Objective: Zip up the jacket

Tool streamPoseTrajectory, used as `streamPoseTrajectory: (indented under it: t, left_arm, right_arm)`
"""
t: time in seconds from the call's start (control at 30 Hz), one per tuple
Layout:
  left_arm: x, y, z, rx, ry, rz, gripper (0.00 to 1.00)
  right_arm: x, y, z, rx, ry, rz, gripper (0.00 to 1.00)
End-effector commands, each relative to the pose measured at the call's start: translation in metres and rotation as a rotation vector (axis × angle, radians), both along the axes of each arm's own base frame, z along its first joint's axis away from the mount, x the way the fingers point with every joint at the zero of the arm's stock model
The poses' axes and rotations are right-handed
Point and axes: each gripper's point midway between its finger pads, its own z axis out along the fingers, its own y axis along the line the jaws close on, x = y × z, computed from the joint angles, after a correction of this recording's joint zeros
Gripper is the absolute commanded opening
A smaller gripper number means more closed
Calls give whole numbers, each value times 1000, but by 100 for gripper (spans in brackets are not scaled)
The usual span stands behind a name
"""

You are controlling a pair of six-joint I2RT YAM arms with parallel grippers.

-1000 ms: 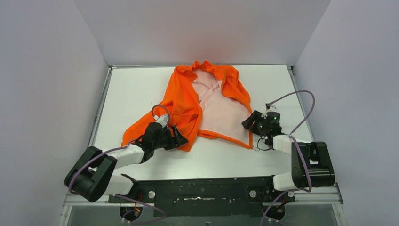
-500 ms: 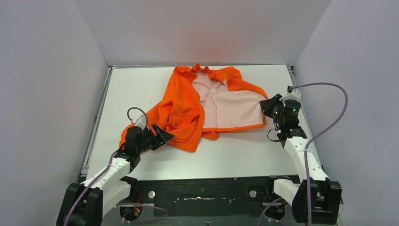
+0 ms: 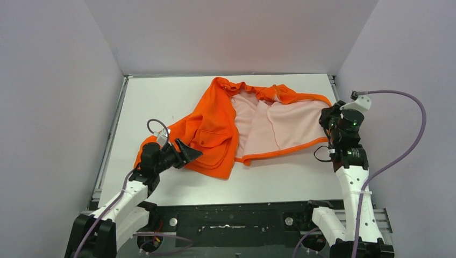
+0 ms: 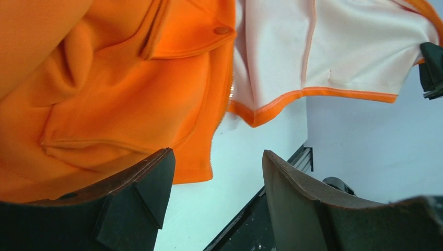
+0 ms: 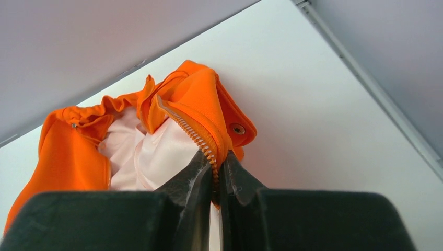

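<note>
The orange jacket (image 3: pixel 211 130) lies open on the white table (image 3: pixel 156 102), pink lining (image 3: pixel 277 121) facing up. My right gripper (image 3: pixel 326 119) is shut on the jacket's right front edge, at the far right of the table. In the right wrist view the zipper teeth (image 5: pixel 188 127) run down into the closed gripper (image 5: pixel 215 175). My left gripper (image 3: pixel 186 152) is open at the lower left panel. In the left wrist view its fingers (image 4: pixel 142 192) stand wide apart over the orange hem (image 4: pixel 198 157) and hold nothing. A flap pocket with a snap (image 4: pixel 220 30) shows above.
Grey walls enclose the table on three sides. A metal rail (image 3: pixel 112 140) runs along the left edge and a black frame (image 3: pixel 231 215) along the near edge. My right arm's purple cable (image 3: pixel 411 134) loops beside the right wall.
My right gripper has pulled the jacket's right front edge rightward, and the pink lining has spread open. My left gripper rose a little and stayed near the lower left panel.
</note>
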Motion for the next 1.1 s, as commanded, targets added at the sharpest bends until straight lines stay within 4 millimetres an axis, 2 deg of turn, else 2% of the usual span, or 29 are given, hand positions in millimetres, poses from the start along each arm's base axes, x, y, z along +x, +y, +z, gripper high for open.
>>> streamPoseTrajectory:
  t: [0.0, 0.07, 0.2, 0.33, 0.43, 0.47, 0.6, 0.73, 0.9, 1.07]
  left_arm:
    - [8, -13, 57, -67, -142, -67, 61]
    - [7, -21, 63, -75, -150, -97, 62]
    - [5, -37, 63, -68, -143, -145, 62]
    - [5, -52, 51, -30, -131, -176, 61]
    - [3, -62, 40, -19, -107, -202, 61]
    - [3, -64, 38, -19, -101, -206, 61]
    - [4, -66, 32, -11, -86, -209, 61]
    - [4, -65, 35, -1, -90, -205, 61]
    - [6, -61, 38, 34, -101, -195, 61]
    - [6, -61, 36, 42, -95, -200, 61]
  right_arm:
    - [-17, -37, 62, -123, -106, -179, 0]
    - [-20, -42, 71, -140, -112, -208, 0]
    - [-23, -46, 80, -160, -117, -227, 0]
    - [-19, -37, 75, -158, -98, -175, 0]
    - [-5, -8, 56, -110, -61, -20, 0]
    - [-2, 7, 48, -84, -44, 56, 0]
    - [4, 57, 6, -85, 80, 225, 0]
    - [-9, 103, -32, -95, 169, 340, 0]
    - [-33, 141, -71, -151, 260, 405, 0]
    - [-51, 179, -96, -232, 364, 555, 0]
